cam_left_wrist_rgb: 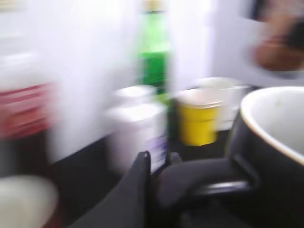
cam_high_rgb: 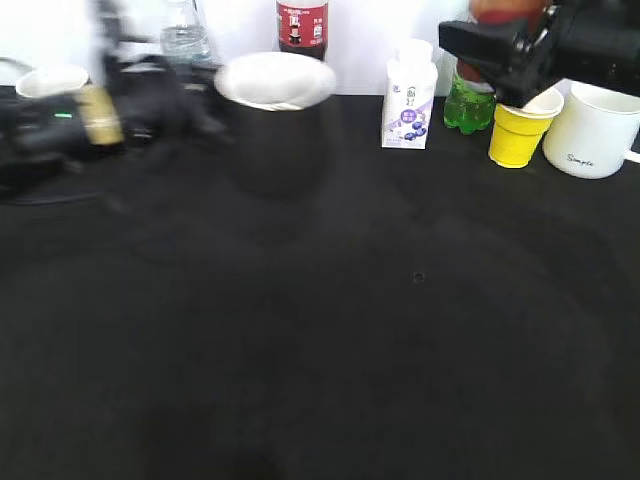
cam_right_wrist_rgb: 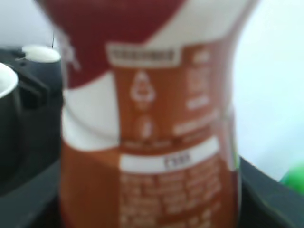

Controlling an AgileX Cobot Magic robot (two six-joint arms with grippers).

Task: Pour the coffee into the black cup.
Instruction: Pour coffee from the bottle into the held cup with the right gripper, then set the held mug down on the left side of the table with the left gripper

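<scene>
Coffee (cam_right_wrist_rgb: 152, 142): one bottle; black cup (cam_high_rgb: 275, 130): one.

Black cup (cam_high_rgb: 272, 130) with white interior held upright above the worktop by the left gripper; red-and-brown labelled coffee bottle (cam_right_wrist_rgb: 147, 123) upright.

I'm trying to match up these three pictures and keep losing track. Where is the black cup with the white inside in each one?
Exterior view: the black cup is left of centre, held above the table.
Left wrist view: it fills the right edge, its handle at the left pincer.
Right wrist view: only a sliver shows at the far left, beside the coffee bottle.
Shared landmark: the green bottle.
</scene>
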